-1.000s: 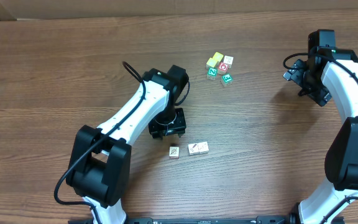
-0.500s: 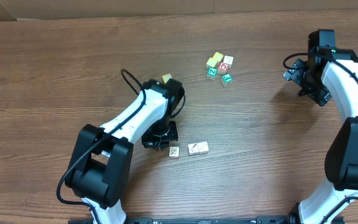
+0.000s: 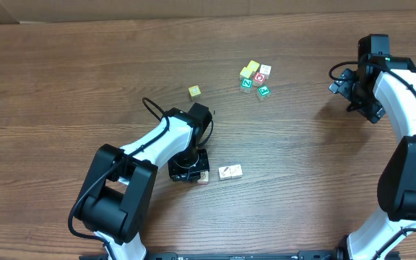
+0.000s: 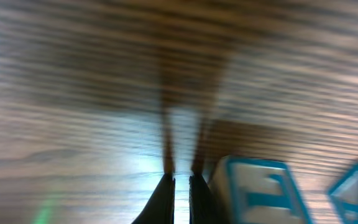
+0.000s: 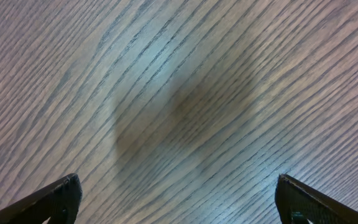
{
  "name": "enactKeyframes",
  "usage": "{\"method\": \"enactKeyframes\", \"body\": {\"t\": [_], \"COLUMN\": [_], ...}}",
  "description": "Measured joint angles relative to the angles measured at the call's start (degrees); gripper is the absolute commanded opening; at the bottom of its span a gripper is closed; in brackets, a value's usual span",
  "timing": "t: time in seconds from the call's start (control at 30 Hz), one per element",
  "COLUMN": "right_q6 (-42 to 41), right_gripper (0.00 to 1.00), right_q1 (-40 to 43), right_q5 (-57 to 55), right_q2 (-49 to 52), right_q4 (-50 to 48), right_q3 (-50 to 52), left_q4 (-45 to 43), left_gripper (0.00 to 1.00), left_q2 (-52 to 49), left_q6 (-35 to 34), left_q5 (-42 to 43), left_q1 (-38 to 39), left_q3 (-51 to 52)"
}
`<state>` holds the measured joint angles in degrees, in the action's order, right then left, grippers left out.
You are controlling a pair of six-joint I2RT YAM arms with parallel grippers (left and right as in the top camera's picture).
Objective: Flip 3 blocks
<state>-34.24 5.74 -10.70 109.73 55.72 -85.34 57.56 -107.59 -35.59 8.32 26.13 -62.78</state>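
Since a second ago my left fingers [image 3: 188, 169] have slid down the counter [image 3: 63, 87] and pinched shut on nothing. One block [image 4: 257, 196] sits just beside their tips on the right, with two more blocks [image 3: 230, 172] beyond it. Now uncovered, well behind them, lies a yellow cube [image 3: 193, 91], with the letter cluster [image 3: 255, 78] farther right. My right fingers [image 3: 354, 92] stay spread wide, empty.
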Motion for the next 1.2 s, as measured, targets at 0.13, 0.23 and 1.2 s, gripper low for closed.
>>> {"method": "enactKeyframes", "body": {"t": [0.13, 0.23, 1.2], "right_q6": [0.00, 0.00, -0.02], "right_gripper": [1.00, 1.00, 1.00], "right_q1": [0.00, 0.00, 0.00], "right_q5": [0.00, 0.00, 0.00], "right_q2": [0.00, 0.00, 0.00], "right_q4": [-0.02, 0.00, -0.02], "right_q3": [0.00, 0.00, 0.00], "left_q4": [-1.40, -1.92, -8.55], "left_gripper": [0.04, 0.04, 0.04], "left_q2": [0.20, 0.20, 0.61], "left_q6": [0.00, 0.00, -4.57], "left_q5": [2.01, 3.13, 6.54], "left_q1": [0.00, 0.00, 0.02], "left_q3": [0.24, 0.28, 0.39]}}
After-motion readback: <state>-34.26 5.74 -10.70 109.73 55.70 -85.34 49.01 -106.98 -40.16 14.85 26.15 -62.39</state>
